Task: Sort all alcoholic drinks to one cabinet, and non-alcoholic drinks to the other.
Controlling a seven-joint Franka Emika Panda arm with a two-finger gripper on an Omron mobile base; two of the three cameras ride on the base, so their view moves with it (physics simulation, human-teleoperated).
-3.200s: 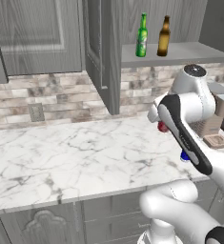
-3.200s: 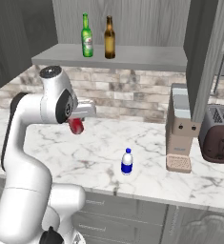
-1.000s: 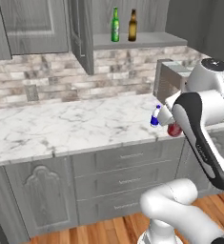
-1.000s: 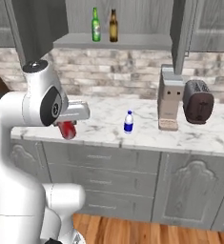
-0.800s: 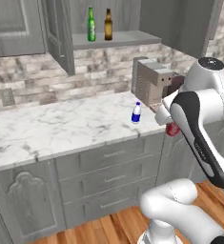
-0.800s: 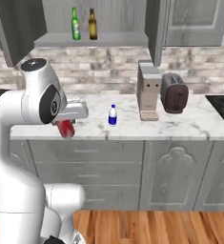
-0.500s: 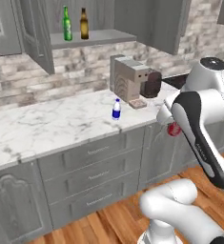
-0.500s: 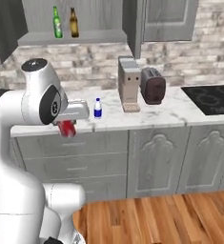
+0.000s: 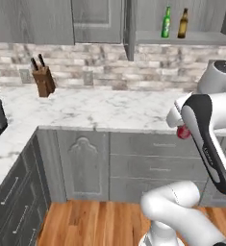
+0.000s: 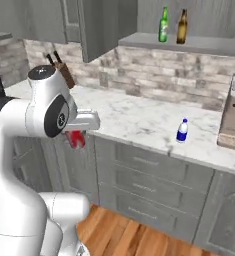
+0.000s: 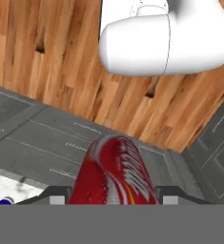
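My gripper (image 11: pixel 111 199) is shut on the red soda can (image 11: pixel 114 175), which has white lettering. It holds the can in the air in front of the counter's edge, over the lower drawers. The can (image 10: pixel 76 139) hangs under the hand (image 9: pixel 182 130). The white bottle with blue label and cap (image 10: pixel 182 131) stands on the marble counter (image 10: pixel 139 117), to the right of the arm. The green bottle (image 10: pixel 163 25) and the amber-brown bottle (image 10: pixel 181 27) stand side by side on the shelf of an open upper cabinet (image 9: pixel 182 37).
A knife block (image 9: pixel 42 79) stands at the back left of the counter. A closed upper cabinet door (image 9: pixel 90 19) hangs left of the open one. A beige appliance (image 10: pixel 233 120) stands at the counter's right. Grey drawers (image 10: pixel 149 175) and wooden floor (image 9: pixel 95 223) lie below.
The whole picture has shifted, so the base has turned to the left; the knife block has come into view. The can stays in the gripper at the same height.
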